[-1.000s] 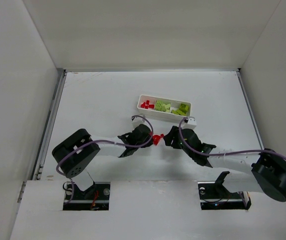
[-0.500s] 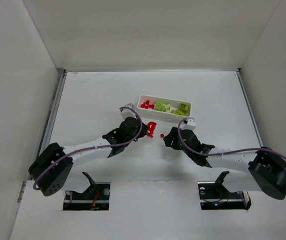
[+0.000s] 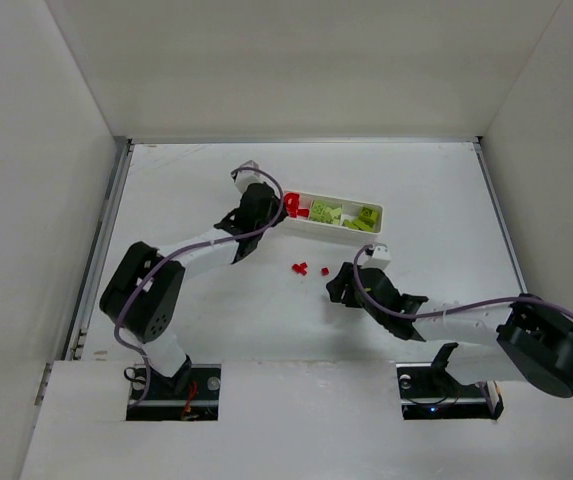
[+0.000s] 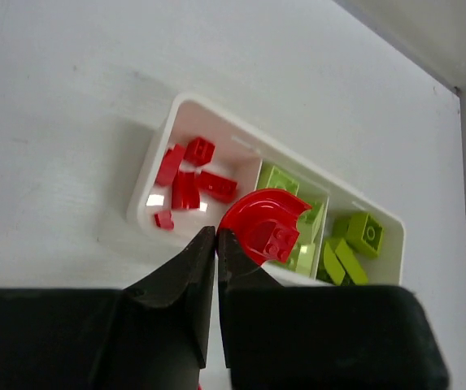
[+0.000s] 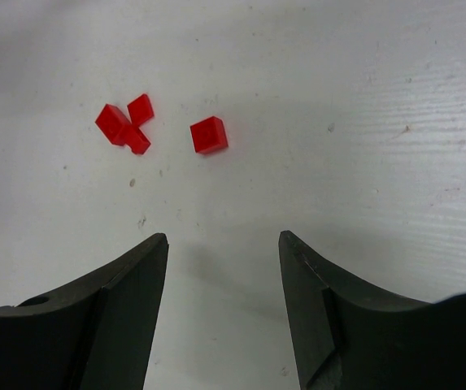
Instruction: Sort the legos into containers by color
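Left end effector: your left end effector (image 4: 216,237) (image 3: 280,205) has its fingers pinched nearly together, with a small gap between the tips.
Left hold: it pinches the thin edge of a red arch lego (image 4: 263,227) (image 3: 292,203), which sticks out to one side of the fingertips.
Arch position: you have the arch over the left end of the tray (image 4: 147,185) (image 3: 381,214), above the left compartment. You cannot tell whether it touches the tray.
Right end effector: your right end effector (image 5: 223,252) (image 3: 337,285) stands with its jaws wide apart, nothing between them and nothing gripped. It hangs low over the bare counter (image 3: 186,190).
Loose red legos: just ahead of your open right jaws, a cluster of loose red legos (image 5: 124,126) (image 3: 299,268) lies on the counter, with a single red lego (image 5: 209,135) (image 3: 324,271) close beside it but apart. Neither is touched.
Tray: it lies toward the far edge of the counter, roughly midway between the left and right edges.
Left compartment: sorted red legos (image 4: 188,175) (image 3: 302,211).
Middle and right compartments: yellow-green legos (image 4: 354,240) (image 3: 364,217) in both. The arch hides part of the middle one from your left wrist view.
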